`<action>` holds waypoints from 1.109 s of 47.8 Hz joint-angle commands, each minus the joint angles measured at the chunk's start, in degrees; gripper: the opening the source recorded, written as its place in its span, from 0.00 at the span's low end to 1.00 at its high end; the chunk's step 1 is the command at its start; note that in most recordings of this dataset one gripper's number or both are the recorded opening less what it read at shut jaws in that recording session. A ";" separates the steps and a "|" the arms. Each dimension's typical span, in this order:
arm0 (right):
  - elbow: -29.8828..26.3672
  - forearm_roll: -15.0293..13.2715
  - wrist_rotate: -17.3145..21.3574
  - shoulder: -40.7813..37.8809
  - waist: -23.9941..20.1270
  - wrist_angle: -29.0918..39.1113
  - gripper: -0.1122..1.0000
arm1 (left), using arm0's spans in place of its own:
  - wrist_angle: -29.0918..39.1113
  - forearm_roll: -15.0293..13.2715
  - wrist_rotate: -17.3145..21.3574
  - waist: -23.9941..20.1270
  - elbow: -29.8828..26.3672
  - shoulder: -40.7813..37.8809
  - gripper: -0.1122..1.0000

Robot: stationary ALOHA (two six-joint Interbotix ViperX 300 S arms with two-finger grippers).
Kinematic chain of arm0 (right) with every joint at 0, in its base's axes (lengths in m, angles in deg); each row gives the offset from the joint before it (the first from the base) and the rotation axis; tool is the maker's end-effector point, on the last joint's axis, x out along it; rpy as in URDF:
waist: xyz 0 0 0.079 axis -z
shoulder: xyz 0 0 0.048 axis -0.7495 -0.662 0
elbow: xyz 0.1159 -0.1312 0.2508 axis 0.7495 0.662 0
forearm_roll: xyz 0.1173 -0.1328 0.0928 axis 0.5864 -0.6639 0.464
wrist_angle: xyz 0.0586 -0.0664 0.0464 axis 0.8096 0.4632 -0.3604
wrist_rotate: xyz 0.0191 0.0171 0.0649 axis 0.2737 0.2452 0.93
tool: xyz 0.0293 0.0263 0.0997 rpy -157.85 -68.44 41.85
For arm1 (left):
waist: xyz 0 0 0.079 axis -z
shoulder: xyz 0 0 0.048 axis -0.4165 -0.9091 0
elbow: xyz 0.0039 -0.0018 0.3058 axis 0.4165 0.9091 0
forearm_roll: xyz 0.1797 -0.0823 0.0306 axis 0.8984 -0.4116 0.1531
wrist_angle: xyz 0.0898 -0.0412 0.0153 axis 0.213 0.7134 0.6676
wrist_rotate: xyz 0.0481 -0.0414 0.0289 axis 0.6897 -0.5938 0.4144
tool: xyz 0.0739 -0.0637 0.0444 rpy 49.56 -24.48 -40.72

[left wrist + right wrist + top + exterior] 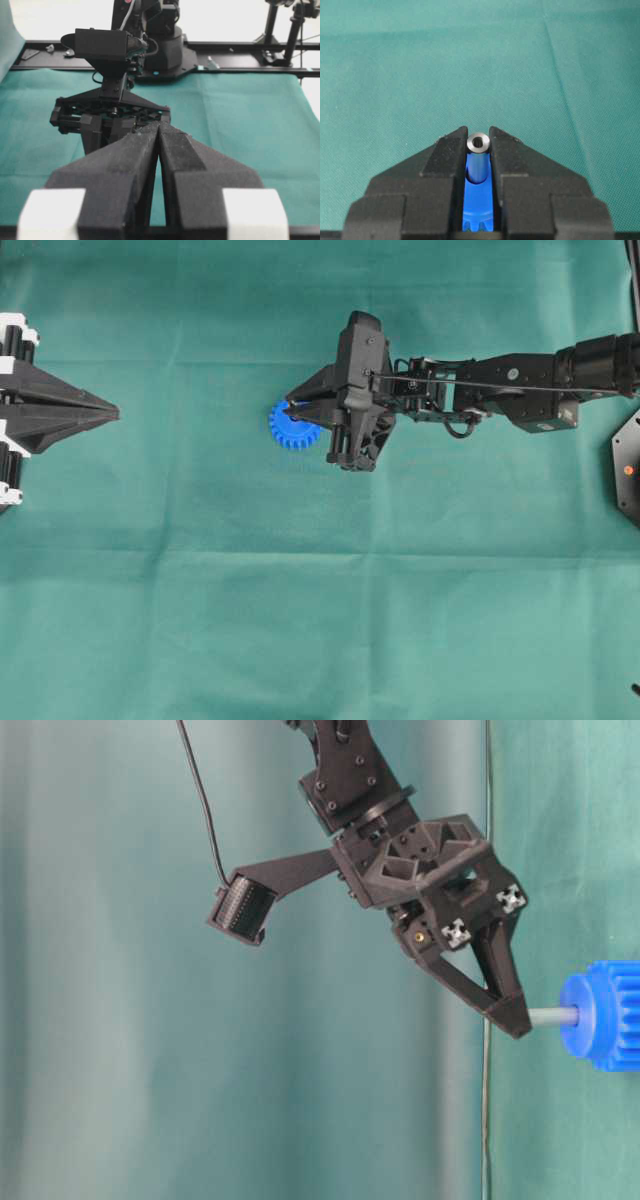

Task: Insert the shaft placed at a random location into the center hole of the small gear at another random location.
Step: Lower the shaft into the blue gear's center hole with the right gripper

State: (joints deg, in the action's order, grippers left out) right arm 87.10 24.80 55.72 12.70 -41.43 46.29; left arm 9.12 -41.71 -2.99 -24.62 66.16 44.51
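From my station I see the right gripper [479, 142] clamped on the shaft [478, 150], its two black fingertips [452, 147] pinching the grey metal pin from either side with only the pin's width between them. In the right wrist view the shaft's hollow end faces the camera as a shiny ring, and the small gear [478, 200] shows bright blue below it, between the fingers. In the table-level view the shaft [552, 1016] runs from the pinching tips of the right gripper [515, 1017] into the raised hub of the small gear [605, 1015], so its far end sits at the center hole; I cannot tell how deep it goes, and the hole itself is hidden by the pin. From overhead, the gear [290, 428] lies on the green cloth [300, 620] a little left of the middle, partly covered by the right gripper [292, 406] reaching across from the right. The left gripper [112, 414] rests at the left edge, well apart from the gear, jaws pressed together with nothing between them; the left wrist view shows its fingers [132, 150] meeting. I can read no brand, label or writing on anything.
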 commanded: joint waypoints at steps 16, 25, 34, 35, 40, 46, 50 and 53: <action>-1.49 0.09 -0.26 -2.20 -0.09 -2.64 0.22 | -0.35 0.18 0.00 -0.09 -1.32 -0.44 0.10; -1.41 0.09 -0.26 -2.64 -0.09 -2.55 0.22 | -0.26 0.18 0.00 -0.09 -1.41 -0.44 0.10; -1.23 0.09 -0.26 -2.64 -0.09 -2.37 0.22 | -0.26 0.18 0.00 -0.09 -1.41 -0.44 0.10; -1.14 0.18 -0.18 -2.64 -0.09 -2.37 0.22 | -0.26 0.18 0.00 -0.09 -1.41 -0.44 0.10; -1.23 0.18 -0.09 -2.64 0.00 -2.37 0.22 | -0.26 0.18 0.00 -0.09 -1.32 -0.44 0.10; -1.32 0.26 -0.09 -2.72 -0.09 -2.37 0.22 | -0.26 0.09 0.00 -0.09 -1.41 -0.44 0.10; -1.32 0.26 -0.09 -2.64 0.00 -2.37 0.23 | -0.26 0.18 0.00 -0.09 -1.32 -0.44 0.10; -1.32 0.26 0.00 -2.64 0.00 -2.29 0.28 | -0.26 0.18 0.00 -0.09 -1.32 -0.44 0.10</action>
State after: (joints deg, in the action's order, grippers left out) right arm 87.02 24.89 55.72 9.10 -41.51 44.45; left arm 9.12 -41.71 -2.99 -24.62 66.24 44.51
